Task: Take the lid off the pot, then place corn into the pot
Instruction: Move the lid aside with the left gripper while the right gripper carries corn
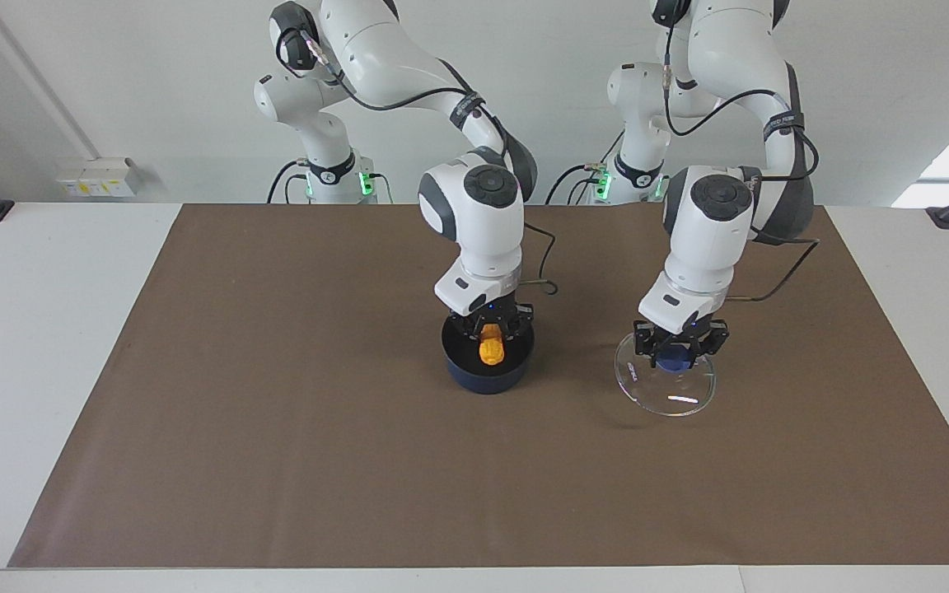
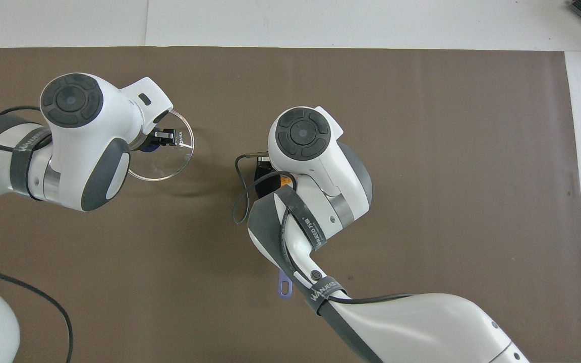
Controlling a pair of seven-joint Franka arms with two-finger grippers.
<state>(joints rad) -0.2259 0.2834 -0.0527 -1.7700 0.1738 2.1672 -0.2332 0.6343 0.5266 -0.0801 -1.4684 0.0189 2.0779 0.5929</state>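
Brown mat (image 1: 277, 428) on a white table, two arms at work.
The right gripper (image 1: 491, 336) grips the bumpy orange-yellow corn cob (image 1: 491, 352), hanging inside the small dark navy saucepan (image 1: 474, 380). The left gripper (image 1: 679, 352) clamps the blue knob of the clear glass lid (image 1: 672, 395), held tilted well above the mat beside the pot.

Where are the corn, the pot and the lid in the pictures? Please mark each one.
corn (image 1: 490, 352): facing view, on the middle of the cob inside the pot.
pot (image 1: 487, 379): facing view, on its outer blue wall.
lid (image 1: 672, 399): facing view, on the clear glass near its rim.
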